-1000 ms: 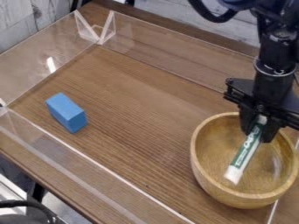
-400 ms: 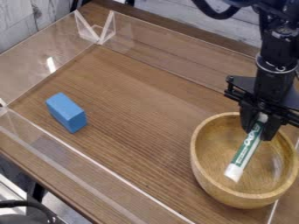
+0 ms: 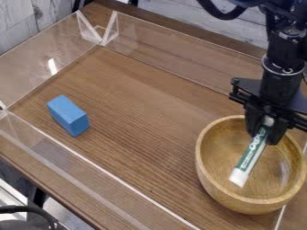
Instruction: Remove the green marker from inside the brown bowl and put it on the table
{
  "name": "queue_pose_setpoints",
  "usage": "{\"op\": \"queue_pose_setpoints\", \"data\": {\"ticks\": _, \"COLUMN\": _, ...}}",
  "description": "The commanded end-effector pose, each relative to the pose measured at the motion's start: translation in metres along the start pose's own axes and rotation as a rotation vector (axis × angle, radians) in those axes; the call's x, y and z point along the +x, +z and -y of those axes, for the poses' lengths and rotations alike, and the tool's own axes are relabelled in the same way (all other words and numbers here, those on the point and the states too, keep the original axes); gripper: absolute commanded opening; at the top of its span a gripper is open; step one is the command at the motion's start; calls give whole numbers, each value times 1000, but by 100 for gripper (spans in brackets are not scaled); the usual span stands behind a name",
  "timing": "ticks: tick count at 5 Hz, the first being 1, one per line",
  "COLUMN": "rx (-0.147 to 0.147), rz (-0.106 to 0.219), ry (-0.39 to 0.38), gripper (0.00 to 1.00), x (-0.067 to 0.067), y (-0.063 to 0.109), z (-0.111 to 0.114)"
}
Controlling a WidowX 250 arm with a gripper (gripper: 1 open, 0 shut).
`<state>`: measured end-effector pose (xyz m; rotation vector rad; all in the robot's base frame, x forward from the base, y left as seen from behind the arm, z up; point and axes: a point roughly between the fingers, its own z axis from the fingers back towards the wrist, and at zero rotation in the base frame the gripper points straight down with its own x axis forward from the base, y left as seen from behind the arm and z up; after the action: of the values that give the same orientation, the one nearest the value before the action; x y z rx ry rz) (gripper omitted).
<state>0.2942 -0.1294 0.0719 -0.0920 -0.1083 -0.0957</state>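
The claw (image 3: 267, 131) is closed, its dark fingertips pinched on the upper end of the marker (image 3: 250, 156). It reaches down from the right side of the view over the far part of the bowl (image 3: 216, 186).

The marker lies within the bowl's outline, its long axis running from the claw down and slightly left, toward the near side of the bowl. The white end points down-left and the other end goes up-right into the claw. Green shows along the stretch between. The upper tip is hidden by the fingers, and the lettering is too small to read. Whether the lower end touches the bowl's floor, I cannot tell.

The bowl sits on the brown surface (image 3: 144, 108) toward the right. The claw covers part of its far rim. The arm (image 3: 283, 67) is cut off by the right and top edges.

Well apart, on the left of the surface, is the blue block (image 3: 68, 116). Low clear walls (image 3: 90, 184) edge the surface, and dark cables (image 3: 27, 214) run into the lower left corner.
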Motion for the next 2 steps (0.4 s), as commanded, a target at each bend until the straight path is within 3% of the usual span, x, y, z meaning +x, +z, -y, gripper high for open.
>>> {"op": "queue_pose_setpoints", "data": {"ticks": 1, "rx": -19, "rz": 60, "ry": 5, "gripper": 0, "x": 13, "y": 18, "z": 3}}
{"op": "queue_pose_setpoints", "data": {"ticks": 2, "rx": -19, "rz": 59, "ry": 8, "gripper": 0, "x": 13, "y": 19, "z": 2}}
